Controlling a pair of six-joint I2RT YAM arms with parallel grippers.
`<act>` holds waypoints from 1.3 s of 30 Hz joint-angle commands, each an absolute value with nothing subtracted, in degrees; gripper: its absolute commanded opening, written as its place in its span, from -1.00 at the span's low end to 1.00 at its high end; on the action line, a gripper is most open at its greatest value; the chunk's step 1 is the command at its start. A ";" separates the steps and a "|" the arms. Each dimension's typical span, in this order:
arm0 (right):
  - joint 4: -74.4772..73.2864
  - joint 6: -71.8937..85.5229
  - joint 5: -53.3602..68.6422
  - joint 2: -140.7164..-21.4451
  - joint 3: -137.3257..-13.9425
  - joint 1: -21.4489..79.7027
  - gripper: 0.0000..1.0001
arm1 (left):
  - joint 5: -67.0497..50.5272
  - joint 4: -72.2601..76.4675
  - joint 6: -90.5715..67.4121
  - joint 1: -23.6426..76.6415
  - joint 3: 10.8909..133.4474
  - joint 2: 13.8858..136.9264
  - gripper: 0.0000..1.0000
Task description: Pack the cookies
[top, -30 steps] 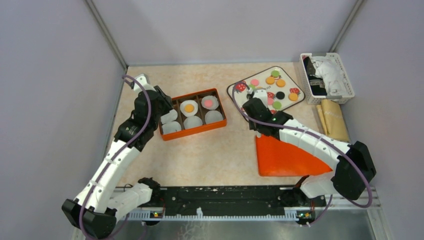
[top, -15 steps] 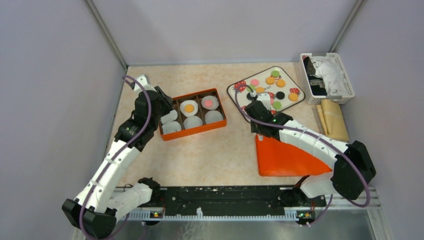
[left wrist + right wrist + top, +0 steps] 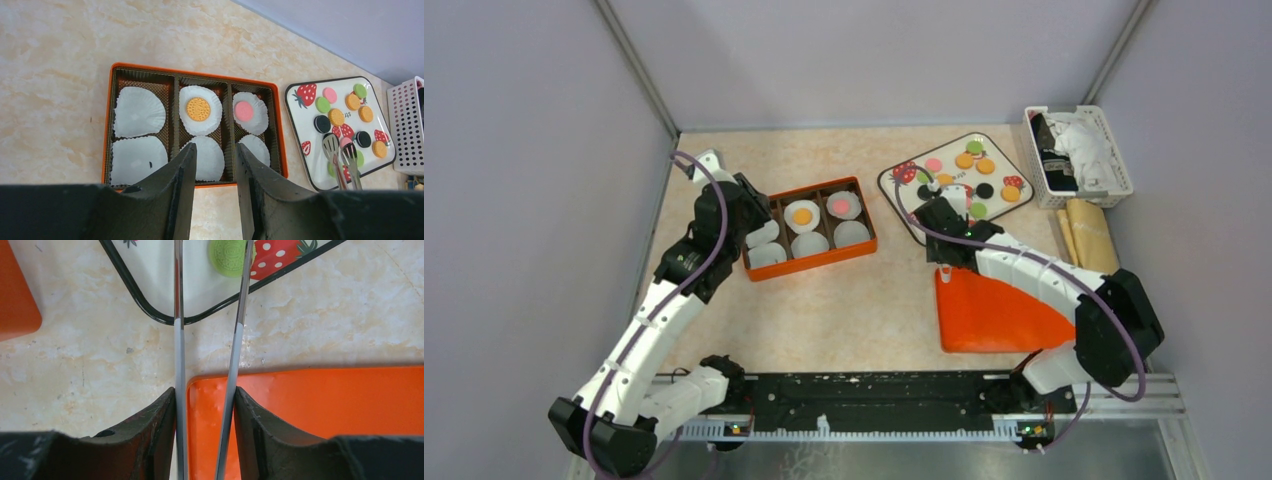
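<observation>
Several orange, green, pink and black cookies [image 3: 969, 160] lie on the strawberry-print tray [image 3: 886, 185]. The orange box [image 3: 809, 262] holds white paper cups. One cup has an orange cookie [image 3: 198, 108] and one a pink cookie [image 3: 244, 110]. My right gripper [image 3: 205, 392] is shut on metal tongs [image 3: 178, 340]. The tong arms are spread and reach onto the tray [image 3: 170, 285], either side of a green cookie [image 3: 229, 257]. My left gripper [image 3: 214, 150] is open and empty, high above the table at the box's left end.
An orange lid [image 3: 994, 310] lies flat under my right arm. A white basket [image 3: 1079, 155] with cloths stands at the far right, with a tan roll [image 3: 1092, 238] beside it. Grey walls close in the table on three sides.
My right arm has shifted slightly, lowering the tongs. The left arm has not moved.
</observation>
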State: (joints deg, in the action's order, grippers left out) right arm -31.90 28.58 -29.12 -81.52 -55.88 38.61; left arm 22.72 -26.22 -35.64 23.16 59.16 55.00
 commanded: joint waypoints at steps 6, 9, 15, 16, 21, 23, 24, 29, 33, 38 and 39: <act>-26.16 25.83 -26.58 -85.07 -59.85 35.12 -0.22 | 22.55 -23.54 -35.24 22.94 58.62 54.09 -0.17; -25.22 24.99 -25.47 -85.75 -60.66 34.70 -0.34 | 22.75 -23.69 -35.17 22.93 58.67 53.90 -0.17; -25.73 24.01 -24.01 -84.33 -62.48 34.55 -0.90 | 23.95 -24.85 -35.41 22.94 59.84 53.76 -0.19; -25.99 23.83 -23.69 -83.33 -62.64 34.66 -0.96 | 24.07 -25.03 -35.42 22.94 60.14 53.87 -0.19; -28.02 23.08 -21.48 -78.08 -63.89 35.72 -1.00 | 23.65 -24.74 -35.35 22.22 61.17 55.49 -0.18; -29.72 22.87 -20.39 -77.03 -65.09 36.75 -1.00 | 23.52 -24.94 -35.52 21.04 62.13 56.64 -0.18; -30.11 22.74 -20.05 -76.68 -65.81 37.65 -1.00 | 23.35 -25.32 -35.81 20.30 62.83 57.24 -0.18; -31.77 22.42 -20.65 -77.60 -69.56 43.66 -1.00 | 16.69 -25.03 -36.25 13.22 64.85 59.97 -0.18; -31.04 22.39 -20.01 -78.34 -71.86 46.88 -1.00 | 14.17 -25.20 -36.06 8.47 65.40 61.54 -0.18; -31.28 21.11 -20.00 -83.64 -78.53 54.15 -1.00 | 5.53 -24.84 -38.86 -4.42 65.77 63.69 -0.21; -30.90 20.79 -19.47 -85.26 -79.85 55.27 -1.00 | 2.48 -24.30 -39.60 -6.45 65.37 64.24 -0.24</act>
State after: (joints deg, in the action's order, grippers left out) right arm -34.24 22.48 -19.92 -81.28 -72.58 50.19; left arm 12.43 -26.59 -36.62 1.56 63.55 63.05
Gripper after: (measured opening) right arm 0.362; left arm 0.403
